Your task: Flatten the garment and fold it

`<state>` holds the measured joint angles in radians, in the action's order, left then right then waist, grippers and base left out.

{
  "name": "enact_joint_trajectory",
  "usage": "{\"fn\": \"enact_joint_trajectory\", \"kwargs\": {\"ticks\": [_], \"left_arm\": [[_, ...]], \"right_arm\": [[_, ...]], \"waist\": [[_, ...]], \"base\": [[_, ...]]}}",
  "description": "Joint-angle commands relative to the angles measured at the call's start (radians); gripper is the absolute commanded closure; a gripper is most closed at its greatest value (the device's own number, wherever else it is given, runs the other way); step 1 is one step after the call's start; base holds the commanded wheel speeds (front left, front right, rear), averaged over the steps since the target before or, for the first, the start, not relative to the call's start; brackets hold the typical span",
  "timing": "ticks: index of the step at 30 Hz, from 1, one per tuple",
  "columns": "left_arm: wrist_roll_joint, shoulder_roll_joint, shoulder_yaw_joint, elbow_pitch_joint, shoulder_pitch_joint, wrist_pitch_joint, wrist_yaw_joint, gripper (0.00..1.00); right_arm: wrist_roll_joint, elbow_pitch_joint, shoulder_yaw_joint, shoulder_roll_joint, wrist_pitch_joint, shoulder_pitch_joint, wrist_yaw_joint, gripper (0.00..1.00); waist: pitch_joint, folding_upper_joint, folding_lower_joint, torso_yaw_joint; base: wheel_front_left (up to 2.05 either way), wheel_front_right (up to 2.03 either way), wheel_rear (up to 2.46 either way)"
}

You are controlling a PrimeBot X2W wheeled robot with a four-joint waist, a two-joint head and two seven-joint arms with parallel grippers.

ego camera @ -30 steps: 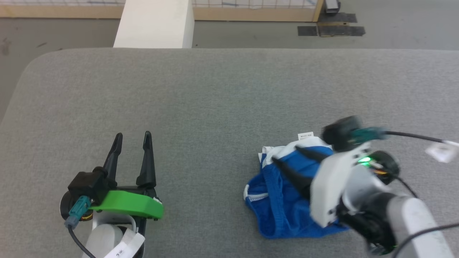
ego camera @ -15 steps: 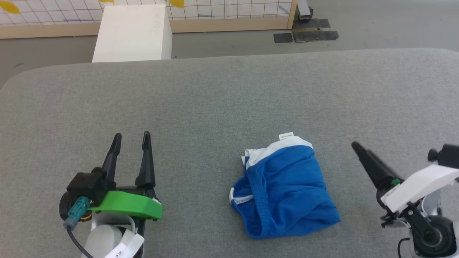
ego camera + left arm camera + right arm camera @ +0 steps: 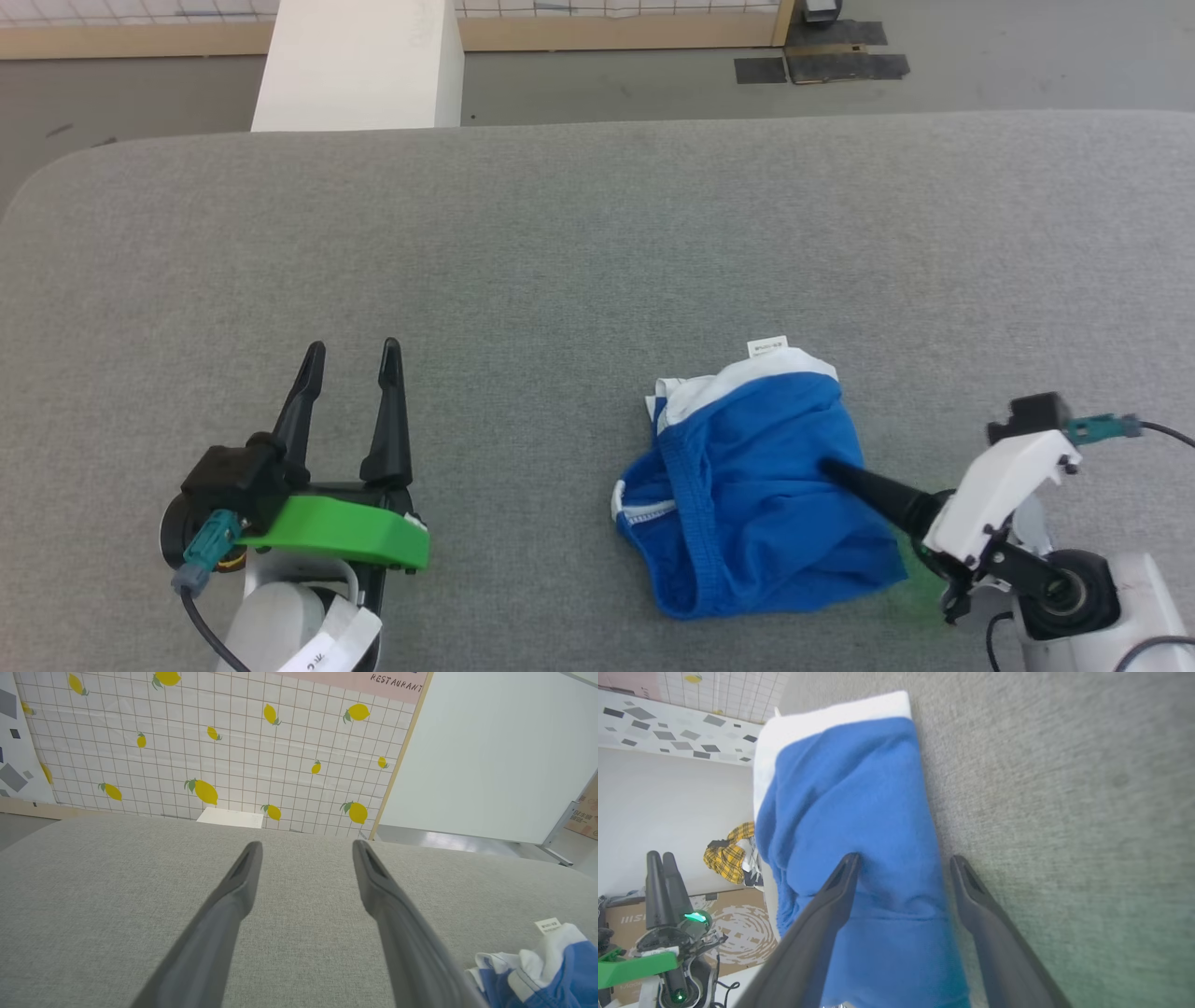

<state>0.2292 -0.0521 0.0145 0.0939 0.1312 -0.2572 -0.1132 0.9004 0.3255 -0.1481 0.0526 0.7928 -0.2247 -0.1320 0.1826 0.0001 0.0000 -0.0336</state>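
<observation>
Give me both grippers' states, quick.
Left gripper: open, holding nothing.
Right gripper: open, astride the edge of the shorts, nothing gripped.

Open run on the grey table (image 3: 597,233); garment (image 3: 747,504) lump sits near-right.
Bare surface spans from the left gripper (image 3: 353,345) to the garment, and across the whole far half. The right gripper (image 3: 904,857), fingers spread, crowds the garment's right edge and blocks that side. A white box (image 3: 359,65) stands beyond the far edge.
</observation>
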Motion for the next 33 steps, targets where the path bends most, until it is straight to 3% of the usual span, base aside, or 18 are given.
{"fn": "enact_joint_trajectory", "kwargs": {"ticks": [1,8,9,10,11,12,20,26,33], "left_arm": [[0.005,0.002,0.003,0.000,0.011,-0.005,0.003,0.00],[0.010,0.002,0.007,0.003,0.009,-0.005,0.007,0.00],[0.011,0.002,0.008,0.003,0.008,-0.005,0.008,0.00],[0.011,0.002,0.008,0.003,0.008,-0.005,0.009,0.00],[0.011,0.002,0.008,0.003,0.007,-0.005,0.009,0.00],[0.012,0.002,0.007,0.002,0.006,-0.005,0.010,0.00],[0.004,0.002,-0.007,-0.010,0.001,-0.005,0.013,0.00],[-0.022,0.001,-0.022,-0.021,0.020,-0.005,0.005,0.00],[-0.054,-0.019,-0.015,-0.037,0.068,-0.005,-0.005,0.00]], "right_arm": [[-0.007,0.014,0.015,-0.002,0.021,-0.017,0.001,0.00],[-0.037,0.058,0.111,-0.002,0.077,-0.046,0.001,0.00],[-0.041,0.058,0.129,-0.002,0.077,-0.052,0.001,0.20],[-0.042,0.057,0.143,-0.002,0.075,-0.057,0.001,0.55],[-0.047,0.053,0.158,-0.002,0.072,-0.062,0.001,0.65],[-0.063,0.044,0.176,-0.002,0.065,-0.068,0.001,1.00],[-0.296,-0.080,0.300,0.024,0.027,-0.117,0.001,1.00],[-0.453,-0.134,0.423,0.145,0.005,-0.192,0.001,1.00],[-0.570,-0.067,0.533,0.311,-0.039,-0.318,0.001,1.00]], "waist": [[0.004,-0.0001,0.0000,0.010],[0.001,-0.0001,0.0000,0.027],[0.001,-0.0001,0.0000,0.027],[0.001,-0.0001,0.0000,0.027],[0.001,-0.0001,0.0000,0.027],[0.001,-0.0001,0.0000,0.025],[0.014,-0.0001,0.0000,-0.050],[0.040,-0.0001,0.0000,-0.165],[0.100,-0.0001,0.0000,-0.321]], "base": [[0.00,0.00,0.00],[0.00,0.00,0.00],[0.00,0.00,0.00],[0.00,0.00,0.00],[0.00,0.00,0.00],[0.00,0.00,0.00],[0.00,0.00,0.00],[0.00,0.00,0.00],[0.00,0.00,0.00]]}}
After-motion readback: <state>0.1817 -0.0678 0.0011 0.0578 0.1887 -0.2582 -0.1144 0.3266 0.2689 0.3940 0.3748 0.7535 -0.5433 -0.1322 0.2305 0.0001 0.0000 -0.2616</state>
